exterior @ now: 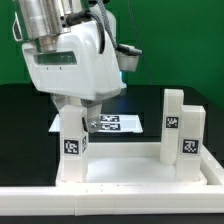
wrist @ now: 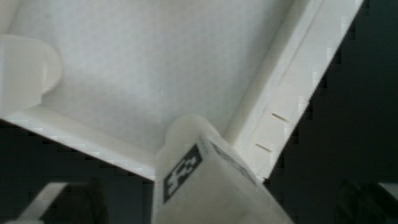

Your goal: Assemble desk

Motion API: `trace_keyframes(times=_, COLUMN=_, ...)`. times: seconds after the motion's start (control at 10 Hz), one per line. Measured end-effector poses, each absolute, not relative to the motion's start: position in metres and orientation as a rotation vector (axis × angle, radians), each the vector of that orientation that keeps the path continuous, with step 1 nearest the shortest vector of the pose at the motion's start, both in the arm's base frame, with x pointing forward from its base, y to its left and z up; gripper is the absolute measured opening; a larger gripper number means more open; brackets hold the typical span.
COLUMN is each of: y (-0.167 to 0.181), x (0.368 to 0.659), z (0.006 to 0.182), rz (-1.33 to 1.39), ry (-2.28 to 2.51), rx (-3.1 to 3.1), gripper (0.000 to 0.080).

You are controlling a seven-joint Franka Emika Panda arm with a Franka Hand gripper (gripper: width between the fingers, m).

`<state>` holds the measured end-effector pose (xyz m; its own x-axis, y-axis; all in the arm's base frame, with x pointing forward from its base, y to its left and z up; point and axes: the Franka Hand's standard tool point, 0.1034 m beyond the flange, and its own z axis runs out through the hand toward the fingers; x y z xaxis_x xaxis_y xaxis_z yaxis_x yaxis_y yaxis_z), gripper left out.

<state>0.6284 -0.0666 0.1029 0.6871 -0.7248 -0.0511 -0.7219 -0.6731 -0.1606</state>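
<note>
A desk top (exterior: 130, 165) lies on a table (exterior: 20, 130), near the front, with a border rail (exterior: 110, 205) just before it. Legs stand upright at its corners: one (exterior: 72, 140) toward the exterior view's left, two (exterior: 174, 115) (exterior: 190, 135) toward the exterior view's right, one behind the other. Farther back, the marker board (exterior: 115, 123) lies flat behind the desk top. The arm's gripper (exterior: 88, 118) hangs open around the top of the left leg, just beside the board.

A robotics lab — green backdrop (exterior: 190, 40), black table (exterior: 25, 120), marker board (exterior: 112, 123), tagged white parts.
</note>
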Motion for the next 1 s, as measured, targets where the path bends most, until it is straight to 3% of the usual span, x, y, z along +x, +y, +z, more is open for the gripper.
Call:
trace_keyframes(times=0.2, y=-0.0654, x=0.638, z=0.1059, rz=-0.063, ry=0.634, rx=-2.982, gripper=0.0649)
trace_keyframes(times=0.4, y=-0.0607, x=0.64, z=0.1041, rz=-0.095, ry=0.662, rx=-2.976, gripper=0.0649)
trace_keyframes(times=0.6, y=-0.0607, x=0.6399, z=0.1037, rz=-0.09, ry=0.748, rx=-2.954, gripper=0.04)
trace_keyframes(times=0.7, y=-0.0607, x=0.6393, z=0.1029, rz=-0.081, ry=0.869, rx=-2.917, gripper=0.04)
trace_keyframes(times=0.8, y=-0.0606, x=0.6393, z=0.1029, rz=-0.077, ry=0.942, rx=-2.893, gripper=0.0292)
trace_keyframes(times=1.0, y=-0.061, x=0.639, z=0.1028, rz=-0.067, ry=1.106, rx=-2.833, gripper=0.0292)
